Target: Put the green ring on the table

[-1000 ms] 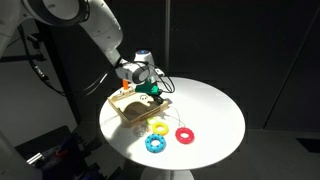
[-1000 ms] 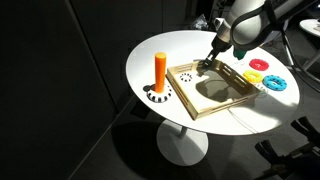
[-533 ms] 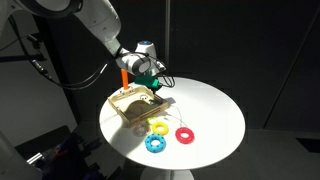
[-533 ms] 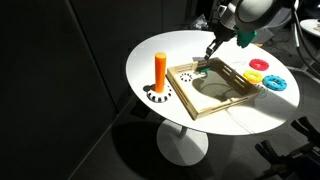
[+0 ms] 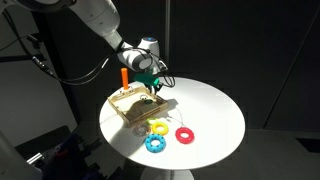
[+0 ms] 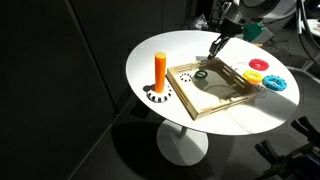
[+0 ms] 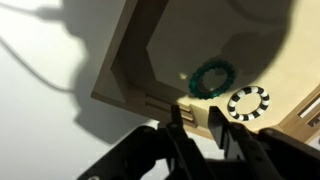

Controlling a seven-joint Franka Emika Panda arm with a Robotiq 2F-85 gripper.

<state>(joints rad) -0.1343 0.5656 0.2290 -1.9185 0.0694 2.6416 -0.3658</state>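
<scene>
Wrist view: the claw [image 7: 197,115] is dark, blurred and cut off at the bottom edge; its opening cannot be judged.

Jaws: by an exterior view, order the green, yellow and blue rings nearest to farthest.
1. green ring, on the wooden board, almost beneath.
2. yellow ring, on the table just off the board.
3. blue ring, beyond the yellow one.

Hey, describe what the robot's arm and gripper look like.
The arm is white with smooth rounded segments, and a black cable runs beside it. The gripper has a pale grey and black body, and its fingers are black.
</scene>
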